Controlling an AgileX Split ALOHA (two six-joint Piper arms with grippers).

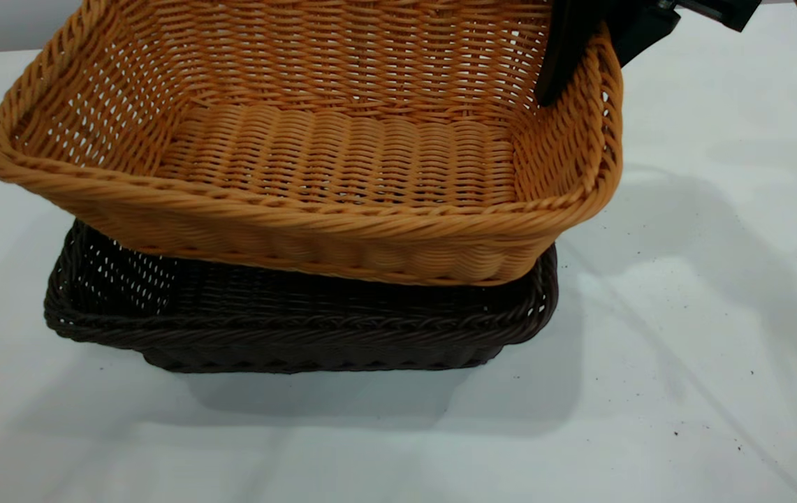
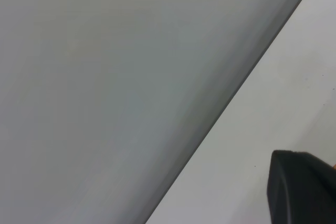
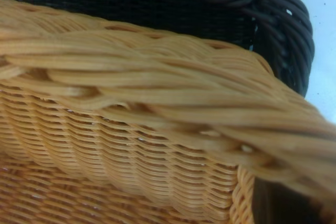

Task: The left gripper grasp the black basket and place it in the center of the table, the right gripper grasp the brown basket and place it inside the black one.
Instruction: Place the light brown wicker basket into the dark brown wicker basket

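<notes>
My right claw (image 1: 583, 52) was clamped on the braided rim of the brown basket (image 1: 314, 168) at its far right corner, one finger down inside the wall, holding it tilted in the air. Just below, the black basket (image 1: 286, 328) sat flat on the white worktop (image 1: 684, 349), the brown one overlapping it and partly over its opening. My left claw (image 2: 302, 190) showed only as a dark edge over the worktop, so I could not tell its grip.

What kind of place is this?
Probably a robot test bench: a bare white table, a plain wall behind, and a black gripper holding a brown basket over a black basket.
</notes>
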